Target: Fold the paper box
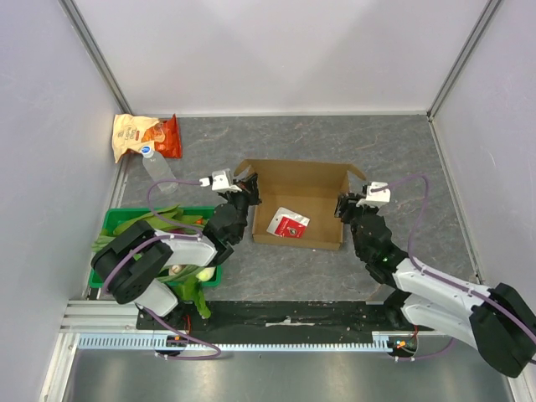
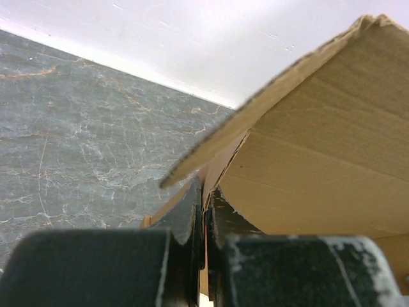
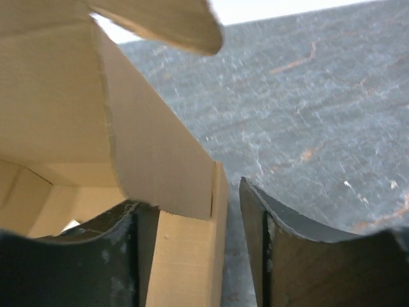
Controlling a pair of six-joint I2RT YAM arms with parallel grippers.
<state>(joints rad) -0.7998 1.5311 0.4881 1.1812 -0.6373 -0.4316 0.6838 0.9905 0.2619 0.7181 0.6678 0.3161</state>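
Paper box (image 1: 310, 188): left gripper (image 1: 245, 193) pinching left wall; right gripper (image 1: 342, 206) spread partway, straddling right wall, not clamped.

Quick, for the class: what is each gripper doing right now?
Left gripper: closed, pinching the paper box wall.
Right gripper: jaws open astride its other wall.

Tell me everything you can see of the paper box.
The paper box is plain brown corrugated cardboard, unprinted. It lies open-topped on the grey table, with its walls raised and small flaps up at the far corners. A white-and-red card lies on its floor. The left gripper has its jaws shut on the left wall; the right gripper straddles the right wall, jaws open.
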